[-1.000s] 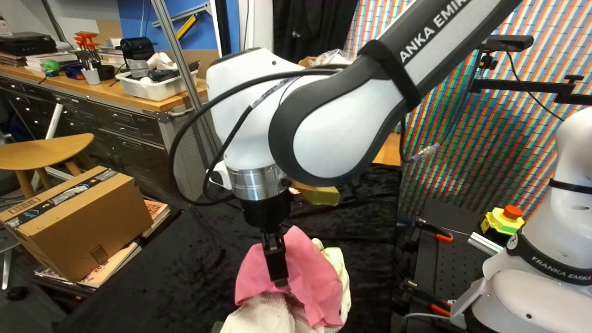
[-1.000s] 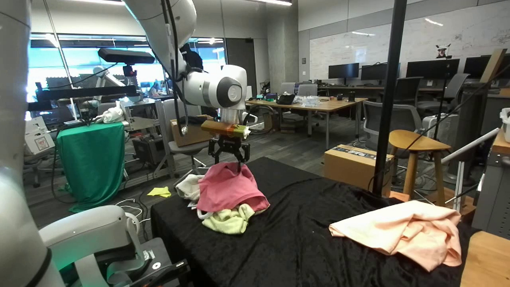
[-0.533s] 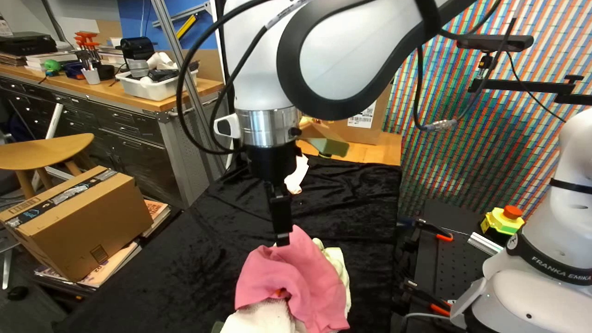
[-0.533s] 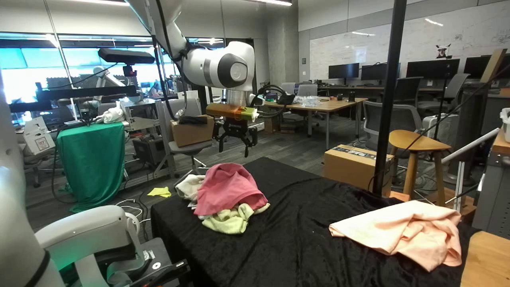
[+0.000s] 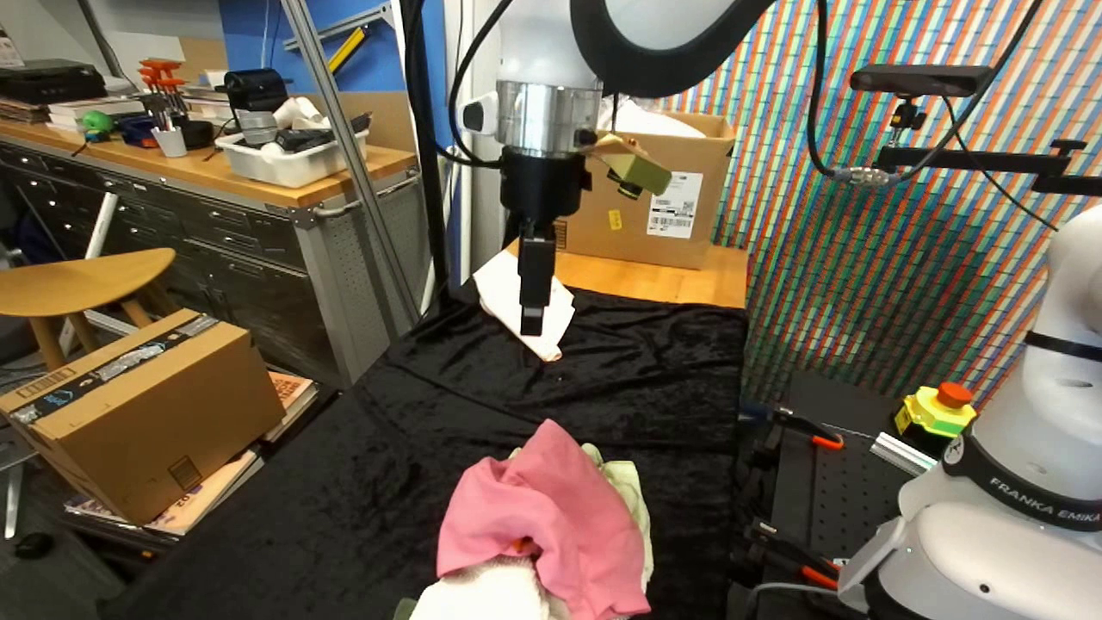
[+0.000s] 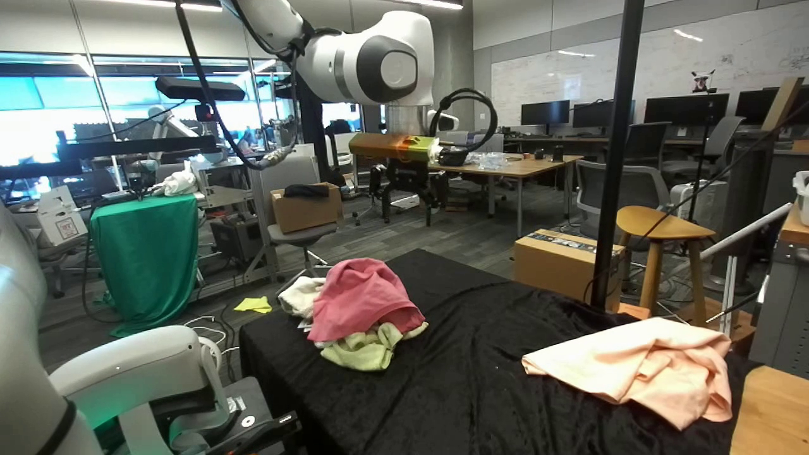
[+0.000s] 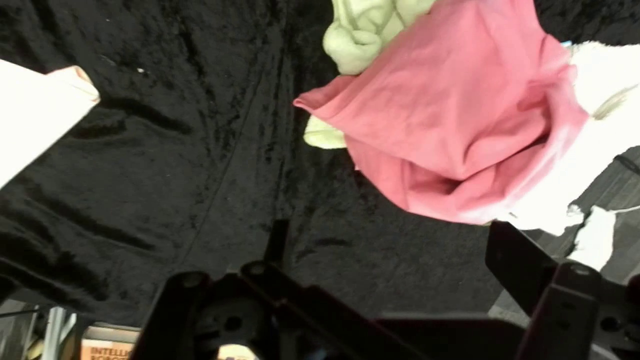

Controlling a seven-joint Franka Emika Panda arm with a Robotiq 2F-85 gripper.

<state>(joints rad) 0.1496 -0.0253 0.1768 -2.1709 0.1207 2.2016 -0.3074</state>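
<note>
My gripper (image 6: pixel 407 222) hangs in the air above the black-covered table, open, its fingers wide apart and nothing between them. In the wrist view the open gripper (image 7: pixel 391 224) comes in from the bottom. A crumpled pink cloth (image 6: pixel 366 300) is nearest, lying on a heap with a light green cloth (image 6: pixel 360 351) and a white cloth (image 6: pixel 300 297). The pink cloth (image 7: pixel 450 110) fills the upper right of the wrist view, apart from the fingers. A peach cloth (image 6: pixel 644 366) lies separately; its corner (image 7: pixel 35 110) looks nearly white at the wrist view's left.
Black fabric (image 5: pixel 370 465) covers the table. A dark upright pole (image 6: pixel 616 158) stands beyond its edge, near a cardboard box (image 6: pixel 562 265) on the floor. Another carton (image 5: pixel 637 232) sits on the wooden surface at the back. A robot base (image 5: pixel 990 534) and a red-topped button (image 5: pixel 938 409) are alongside.
The gripper has risen off the pink cloth and travelled away from the heap, opening slightly wider. The pink cloth stays on the heap, its folds a little settled.
</note>
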